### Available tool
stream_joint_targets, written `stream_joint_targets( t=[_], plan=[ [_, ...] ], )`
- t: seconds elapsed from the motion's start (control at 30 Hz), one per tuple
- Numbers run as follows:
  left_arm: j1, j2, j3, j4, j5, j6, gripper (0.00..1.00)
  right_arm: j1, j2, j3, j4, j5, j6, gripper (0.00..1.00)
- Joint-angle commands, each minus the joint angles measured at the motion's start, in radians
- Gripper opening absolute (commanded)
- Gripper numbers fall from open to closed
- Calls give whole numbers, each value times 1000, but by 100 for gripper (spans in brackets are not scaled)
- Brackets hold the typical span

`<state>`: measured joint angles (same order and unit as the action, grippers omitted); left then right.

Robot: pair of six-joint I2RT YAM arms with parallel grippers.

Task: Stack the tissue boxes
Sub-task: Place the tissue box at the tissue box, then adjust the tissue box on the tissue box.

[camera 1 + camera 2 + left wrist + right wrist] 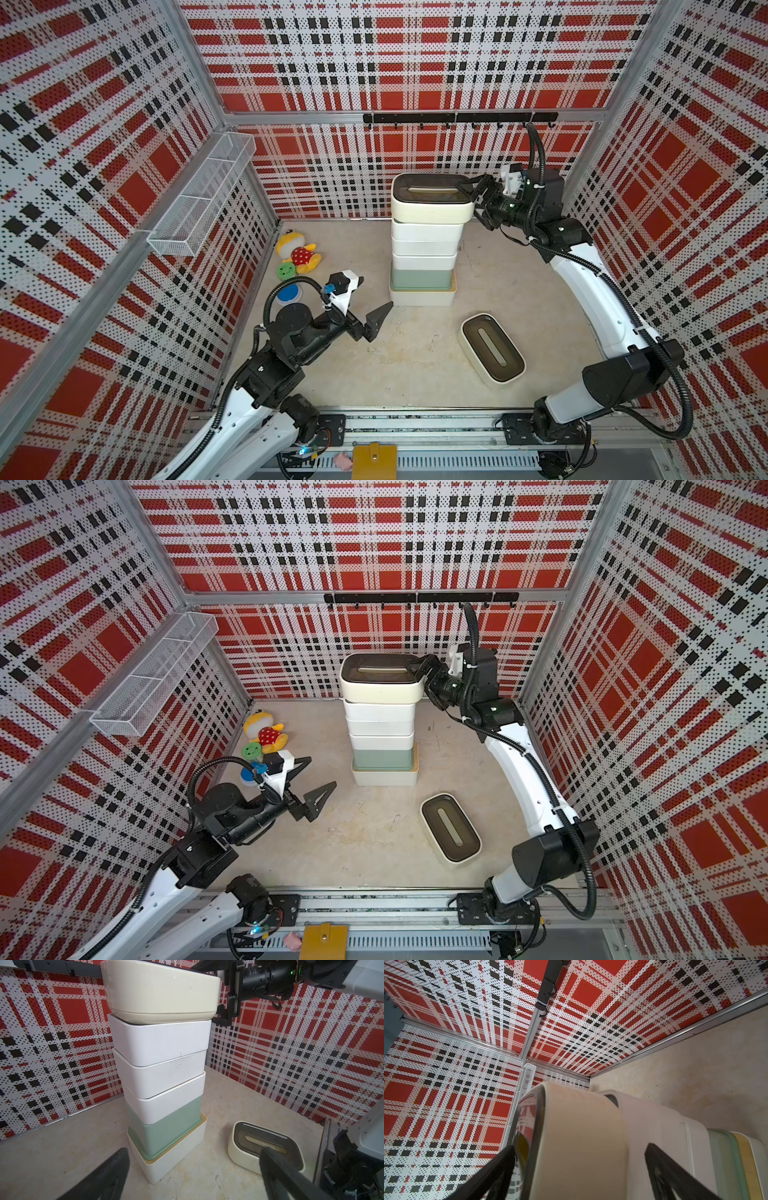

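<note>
— Rounded cream top box (581,1136) fills the right wrist view, with a glossy dark lid on one side and a smooth matte end wall facing us. What sits under it?
— Five more tissue boxes, making one stack (424,249) near the back wall. There are three plain white ones, a squarer mint-green box (166,1136), then a white bottom box (176,1159) whose tan wood lid shows only as a rim.
— And the lids of the three white ones?
— Hidden, so their colours can't be told. A seventh, the loose box (492,347), cream with a slotted dark olive lid, lies flat on the mottled beige table (415,374), well apart from the stack.
— And the right gripper (471,198)?
— Jaws spread wide, straddling the top box's end. One black finger is by the lid; the other is lower, clear of the cream wall. Whether the upper one touches, I can't tell.
— And the left gripper (320,773)?
— Equally wide and empty, hovering over the table on the left-arm side of the stack's base.
</note>
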<state>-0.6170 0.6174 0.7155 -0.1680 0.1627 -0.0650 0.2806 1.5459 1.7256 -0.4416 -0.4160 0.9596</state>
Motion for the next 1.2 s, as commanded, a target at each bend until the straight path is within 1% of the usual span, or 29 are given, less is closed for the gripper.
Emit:
stream_joint_targets(
  t=[0.0,0.17,0.33,0.37,0.43,0.5,0.57,0.67,0.77,0.8,0.93,1.03,1.17],
  plan=[
    [18,19,42,21,-45,-58,99,-13,-36,37,-30,56,-66,100],
    [41,136,217,-70,-43,-185,99,-31,-71,47,-54,58,-133,100],
    [93,286,427,-152,1,-329,99,-31,-93,47,-39,26,-172,100],
    [116,316,462,-157,30,-363,100,-31,-95,48,-30,16,-178,100],
    [172,369,516,-114,149,-442,99,-31,-89,57,-19,-17,-181,100],
    [217,426,572,-89,212,-516,99,-29,-74,79,-21,-46,-181,100],
    [263,500,646,-87,280,-560,99,-29,-66,90,-20,-56,-183,100],
    [291,605,753,-103,337,-582,99,-27,-58,95,-4,-76,-178,100],
    [306,694,822,-94,337,-598,99,-24,-39,117,0,-94,-181,100],
    [336,723,846,-86,348,-601,99,-25,-30,125,-2,-101,-181,100],
    [345,824,945,-84,375,-590,100,-19,-3,163,-9,-124,-178,100],
    [342,874,987,-86,362,-598,99,-17,-7,160,-11,-117,-179,99],
    [332,901,1000,-49,363,-597,99,-17,-9,144,-2,-123,-169,100]
  ],
)
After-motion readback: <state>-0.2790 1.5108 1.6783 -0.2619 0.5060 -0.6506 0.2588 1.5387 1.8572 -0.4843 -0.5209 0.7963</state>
